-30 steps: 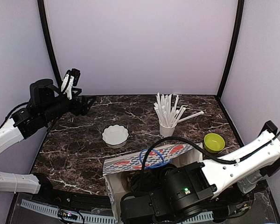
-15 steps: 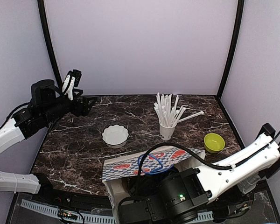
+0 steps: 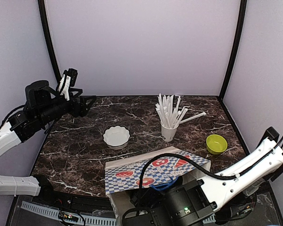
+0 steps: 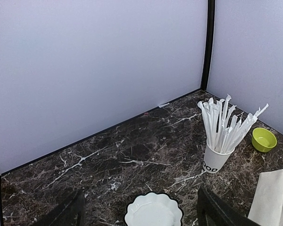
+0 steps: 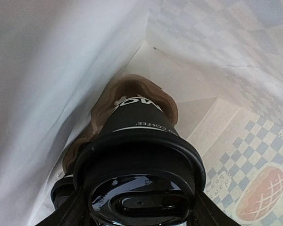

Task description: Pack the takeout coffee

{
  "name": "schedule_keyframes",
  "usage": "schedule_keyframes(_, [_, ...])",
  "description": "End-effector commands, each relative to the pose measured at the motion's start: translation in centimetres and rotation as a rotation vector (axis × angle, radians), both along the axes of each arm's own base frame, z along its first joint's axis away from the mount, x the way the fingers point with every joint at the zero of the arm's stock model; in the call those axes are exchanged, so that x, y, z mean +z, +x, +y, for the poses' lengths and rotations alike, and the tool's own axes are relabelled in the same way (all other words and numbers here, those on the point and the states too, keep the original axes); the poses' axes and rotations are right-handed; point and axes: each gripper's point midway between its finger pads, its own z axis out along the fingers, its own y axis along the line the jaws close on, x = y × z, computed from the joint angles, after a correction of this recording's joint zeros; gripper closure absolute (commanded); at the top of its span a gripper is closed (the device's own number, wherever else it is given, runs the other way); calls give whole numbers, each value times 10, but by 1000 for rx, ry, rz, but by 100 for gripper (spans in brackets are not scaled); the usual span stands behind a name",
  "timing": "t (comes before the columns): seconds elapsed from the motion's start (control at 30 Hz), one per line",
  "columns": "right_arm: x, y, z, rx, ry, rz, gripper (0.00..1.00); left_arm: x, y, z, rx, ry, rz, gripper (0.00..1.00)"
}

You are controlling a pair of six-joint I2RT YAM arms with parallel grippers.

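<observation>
In the right wrist view, my right gripper (image 5: pixel 137 207) is inside the white checkered paper bag (image 5: pixel 236 141). It is shut on a black coffee cup (image 5: pixel 139 136) by its black lid, one finger on each side. The cup stands in a brown cardboard holder (image 5: pixel 104 106) at the bag's bottom. The edge of a second black lid (image 5: pixel 61 190) shows at the lower left. In the top view the bag (image 3: pixel 155 172) lies at the table's front and hides the cups and the right gripper's fingers. My left gripper (image 3: pixel 87 104) is open and empty, held high over the far left.
A white scalloped dish (image 3: pixel 116 136) sits mid-table, below my left gripper (image 4: pixel 141 212) in its wrist view. A white cup of straws (image 3: pixel 169 131) stands right of centre. A lime-green bowl (image 3: pixel 216 143) is at the right. The right arm's cable loops over the bag.
The bag's checkered side has swung forward and flattened toward the table's front, and the right arm has sunk lower with it. The left gripper has drawn slightly back to the left.
</observation>
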Motion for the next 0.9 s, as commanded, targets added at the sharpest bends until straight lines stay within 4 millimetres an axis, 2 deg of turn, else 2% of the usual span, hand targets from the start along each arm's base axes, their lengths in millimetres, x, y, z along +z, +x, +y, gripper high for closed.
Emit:
schedule_keyframes(0.0, [9,-9,5,25,26,-9,76,4,-5,-3,-25,-27,-14,17])
schedule_keyframes(0.27, [10,-7,9,36,35,-38,76,6,-8,-7,-42,-52,-4,17])
schedule_keyframes(0.63, [-6,3,3,24,-13,-52,76,5,-10,-9,-51,-48,-4,17])
schedule_keyframes(0.87, [-13,19,3,-5,-27,-77,75,7,-11,-8,-50,-49,-9,17])
